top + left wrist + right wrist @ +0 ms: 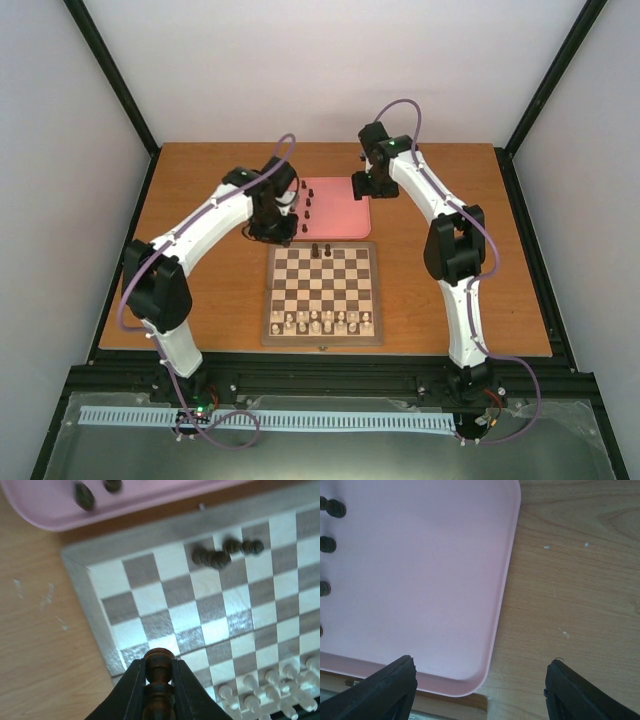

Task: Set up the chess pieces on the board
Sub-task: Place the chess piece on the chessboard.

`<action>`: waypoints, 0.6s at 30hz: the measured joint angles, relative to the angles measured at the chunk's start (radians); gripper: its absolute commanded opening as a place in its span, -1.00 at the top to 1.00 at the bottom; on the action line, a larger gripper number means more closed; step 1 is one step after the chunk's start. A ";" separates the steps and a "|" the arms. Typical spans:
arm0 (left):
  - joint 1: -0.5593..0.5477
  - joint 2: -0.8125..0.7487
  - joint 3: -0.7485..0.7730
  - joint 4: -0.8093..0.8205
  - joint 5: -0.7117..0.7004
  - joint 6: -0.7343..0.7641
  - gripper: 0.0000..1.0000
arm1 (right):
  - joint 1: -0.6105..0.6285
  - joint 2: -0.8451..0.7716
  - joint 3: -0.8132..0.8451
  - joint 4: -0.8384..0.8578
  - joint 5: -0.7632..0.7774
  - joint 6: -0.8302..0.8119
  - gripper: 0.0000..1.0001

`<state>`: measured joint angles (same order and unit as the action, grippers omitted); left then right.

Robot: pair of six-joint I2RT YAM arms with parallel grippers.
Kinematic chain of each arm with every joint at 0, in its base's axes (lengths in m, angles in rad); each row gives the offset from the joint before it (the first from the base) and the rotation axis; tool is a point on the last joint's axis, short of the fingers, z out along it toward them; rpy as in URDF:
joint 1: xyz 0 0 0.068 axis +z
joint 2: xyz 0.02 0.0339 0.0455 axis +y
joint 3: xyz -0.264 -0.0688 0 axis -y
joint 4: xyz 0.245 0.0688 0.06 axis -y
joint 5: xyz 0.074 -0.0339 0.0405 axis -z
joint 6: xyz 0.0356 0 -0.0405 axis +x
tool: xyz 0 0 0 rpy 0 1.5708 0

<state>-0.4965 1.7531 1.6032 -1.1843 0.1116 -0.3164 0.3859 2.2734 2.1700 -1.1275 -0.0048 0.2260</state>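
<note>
1. Clamped in the left gripper (159, 670) we find one dark piece (159, 658). The fingers (132, 687) are closed on its neck just below the head, above squares near the 9 o'clock edge of the board (150, 540). We cannot judge its height above the wood.
2. Risk: a hold so high on a slender turned body lets it swing. If it is released off vertical, we judge it likely to topple.
3. On the far rank stand two dark pieces (220, 555), at 1 o'clock from the held one. Blur hides whether they touch. Risk: fingers lowering beside them knock one over.
4. At 4 o'clock the cream pieces (270, 685) fill the near ranks. A low sweep there would scatter them.
5. At 12 o'clock from the board lies the pink tray (445, 580). The remaining chess pieces (327, 544) stand in a close column on its 9 o'clock side.
6. Over the tray's 3 o'clock edge the right gripper (480, 685) hangs spread wide and empty. Risk: both arms work this small zone and may collide.
</note>
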 measured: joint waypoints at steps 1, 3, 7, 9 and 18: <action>-0.014 0.003 -0.017 0.002 0.004 -0.002 0.78 | 0.000 -0.003 -0.006 -0.001 -0.001 0.000 -0.41; -0.035 0.012 -0.042 0.004 0.011 -0.009 0.82 | 0.000 -0.010 -0.021 -0.002 -0.005 0.000 -0.41; -0.040 0.044 -0.053 0.038 0.010 -0.029 0.84 | 0.000 -0.011 -0.037 -0.002 -0.009 0.000 -0.41; -0.040 0.064 -0.053 0.068 0.011 -0.037 0.82 | 0.000 -0.012 -0.040 -0.002 -0.010 -0.001 -0.41; -0.040 0.161 -0.060 0.180 0.007 -0.046 0.82 | -0.001 -0.012 -0.041 -0.002 -0.011 -0.005 -0.41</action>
<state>-0.5362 1.9137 1.5433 -1.0039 0.1184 -0.3626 0.3851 2.2612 2.1288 -1.1294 -0.0158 0.2207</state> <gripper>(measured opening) 0.128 0.706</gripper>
